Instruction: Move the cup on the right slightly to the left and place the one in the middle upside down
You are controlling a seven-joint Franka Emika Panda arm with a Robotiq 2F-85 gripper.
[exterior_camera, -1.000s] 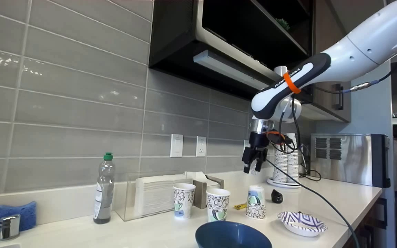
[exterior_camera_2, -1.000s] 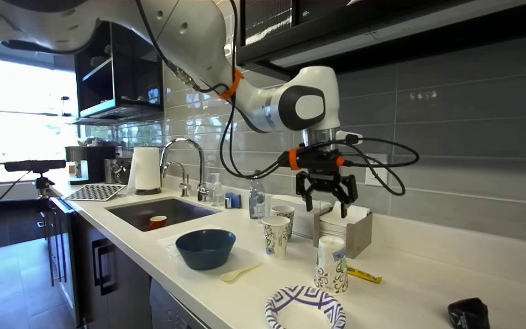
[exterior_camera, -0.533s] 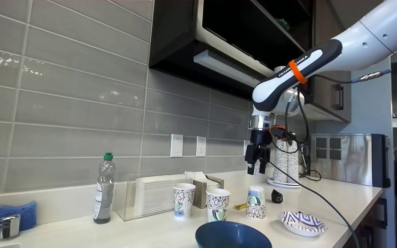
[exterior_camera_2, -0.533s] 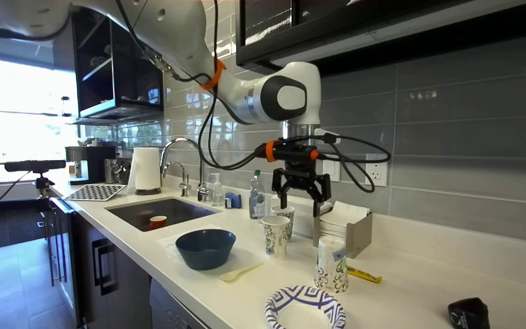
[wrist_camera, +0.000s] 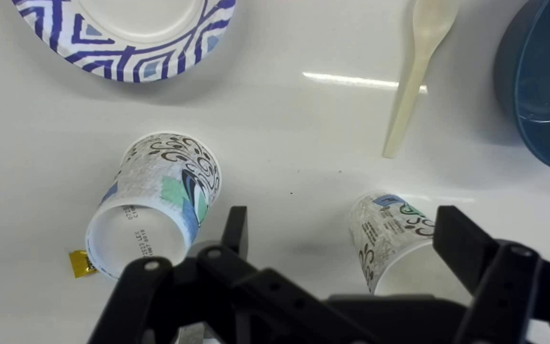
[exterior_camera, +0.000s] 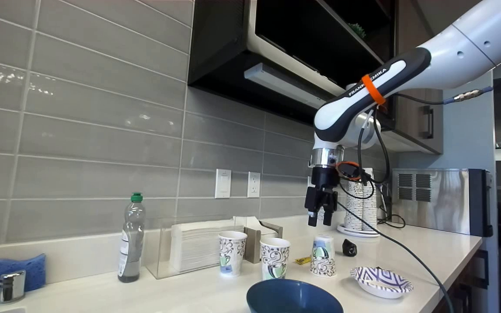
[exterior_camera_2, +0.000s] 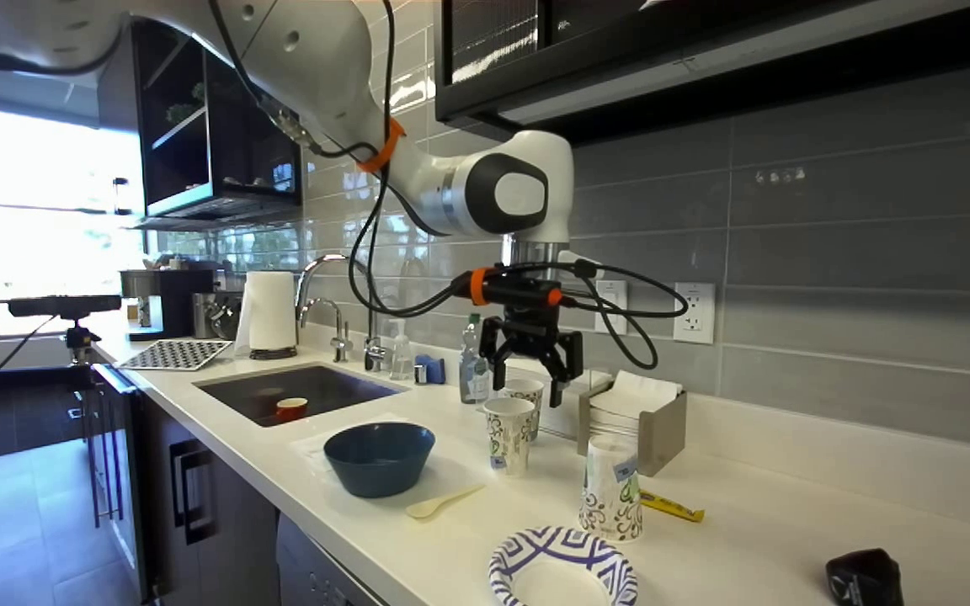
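Three patterned paper cups stand on the white counter. One cup is upside down; it shows in both exterior views (exterior_camera: 322,256) (exterior_camera_2: 610,492) and at the left of the wrist view (wrist_camera: 172,179). The middle cup is mouth up (exterior_camera: 275,257) (exterior_camera_2: 508,438); in the wrist view (wrist_camera: 389,224) its rim is partly hidden by a finger and the gripper body. A third cup (exterior_camera: 232,254), mouth up, is partly behind the middle cup in an exterior view (exterior_camera_2: 530,389). My gripper (exterior_camera: 320,220) (exterior_camera_2: 527,387) is open, empty and above the cups; in the wrist view (wrist_camera: 342,220) its fingers are wide apart.
A blue bowl (exterior_camera_2: 377,463), a pale spoon (exterior_camera_2: 443,502) and a patterned paper plate (exterior_camera_2: 563,560) lie along the counter's front side. Napkin holders (exterior_camera_2: 663,438) and a soap bottle (exterior_camera: 131,248) stand near the wall. A yellow packet (exterior_camera_2: 672,506) lies behind the upside-down cup.
My open gripper has moved from above the upside-down cup toward the two upright cups and ends slightly lower. The cups have not moved.
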